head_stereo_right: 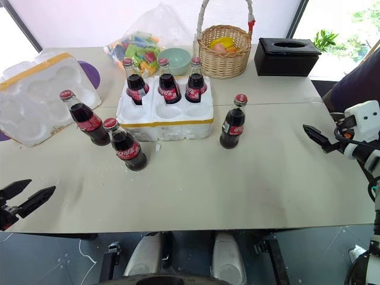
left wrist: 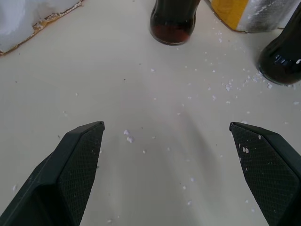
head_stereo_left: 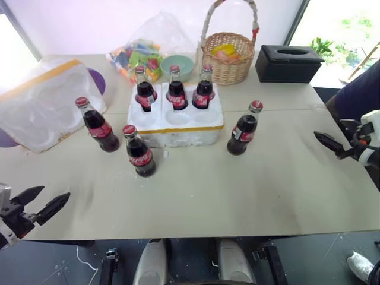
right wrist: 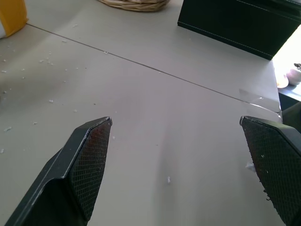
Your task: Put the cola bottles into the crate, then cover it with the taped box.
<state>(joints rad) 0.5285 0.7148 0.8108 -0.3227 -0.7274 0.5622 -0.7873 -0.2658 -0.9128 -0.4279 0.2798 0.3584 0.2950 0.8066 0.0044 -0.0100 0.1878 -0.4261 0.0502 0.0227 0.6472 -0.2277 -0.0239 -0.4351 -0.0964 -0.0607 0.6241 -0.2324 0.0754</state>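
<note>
Crate (head_stereo_left: pixel 178 122) mid tabletop (head_stereo_left: pixel 237 190): three bottles (head_stereo_left: pixel 173 89) in back wells, front wells empty. Three bottles loose: two left (head_stereo_left: pixel 98 126), one right (head_stereo_left: pixel 244 129). Box (head_stereo_left: pixel 41 104) far left. Filling step half done. Left tool (head_stereo_left: pixel 37 205), right tool (head_stereo_left: pixel 332 144) wide open, empty. Next: grab loose bottle by neck, drop straight into well.

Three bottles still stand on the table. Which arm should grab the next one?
Probably the left. Its open gripper is nearest the two bottles standing left of the crate. The right gripper, also open, is nearer the lone bottle on the crate's right.
</note>
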